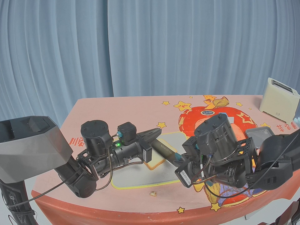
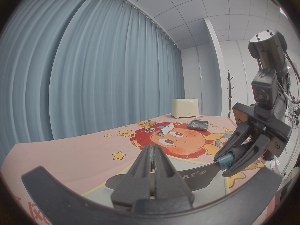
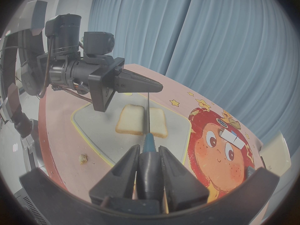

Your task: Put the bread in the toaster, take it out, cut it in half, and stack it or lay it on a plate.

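A slice of bread lies flat on the grey cutting mat. My right gripper is shut on the teal-collared handle of a knife. The knife blade stands edge-down across the middle of the slice. My left gripper is shut with nothing in it and hangs just above the far end of the blade; I cannot tell whether it touches the blade. The cream toaster stands at the table's far right corner.
A dark rectangular tray sits on the cartoon-print tablecloth between the mat and the toaster. A bread crumb lies near the table's front edge. Blue curtains hang behind the table.
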Robot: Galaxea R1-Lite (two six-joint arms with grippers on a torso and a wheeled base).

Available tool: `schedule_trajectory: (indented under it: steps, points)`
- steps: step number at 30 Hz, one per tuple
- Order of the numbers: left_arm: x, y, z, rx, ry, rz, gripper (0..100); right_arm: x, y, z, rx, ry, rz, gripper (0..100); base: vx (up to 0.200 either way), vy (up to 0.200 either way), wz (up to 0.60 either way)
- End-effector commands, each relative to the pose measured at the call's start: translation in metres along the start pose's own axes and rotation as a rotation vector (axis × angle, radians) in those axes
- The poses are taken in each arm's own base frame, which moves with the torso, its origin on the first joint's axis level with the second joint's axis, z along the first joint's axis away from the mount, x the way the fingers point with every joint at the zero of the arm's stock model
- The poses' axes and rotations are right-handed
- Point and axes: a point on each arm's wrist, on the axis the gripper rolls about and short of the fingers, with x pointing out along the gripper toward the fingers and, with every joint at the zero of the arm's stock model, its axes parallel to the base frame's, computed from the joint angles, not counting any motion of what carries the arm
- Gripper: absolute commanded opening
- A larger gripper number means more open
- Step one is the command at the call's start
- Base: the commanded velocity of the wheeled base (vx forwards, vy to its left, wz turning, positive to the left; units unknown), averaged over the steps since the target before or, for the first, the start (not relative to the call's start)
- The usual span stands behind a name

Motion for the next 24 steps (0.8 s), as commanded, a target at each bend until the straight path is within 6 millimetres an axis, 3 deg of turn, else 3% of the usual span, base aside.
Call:
schedule_trajectory:
  steps: [1,4,11,24]
  points:
    - [-0.003,0.0,0.01,0.008,-0.029,0.003,0,0.0,0.001,-0.001,-0.003,0.002,0.007,0,0.0,0.0,0.0]
    - [-0.006,0.0,0.019,0.014,-0.051,0.003,0,0.0,0.004,-0.002,-0.01,0.006,0.014,0,0.0,0.0,0.0]
    - [-0.007,0.0,0.02,0.015,-0.052,0.005,0,-0.005,0.003,0.003,0.006,-0.02,0.015,0,0.0,0.0,0.0]
    - [-0.029,0.006,0.046,0.034,-0.107,0.042,0,-0.034,-0.012,0.016,0.087,-0.116,0.016,0,0.0,0.0,0.0]
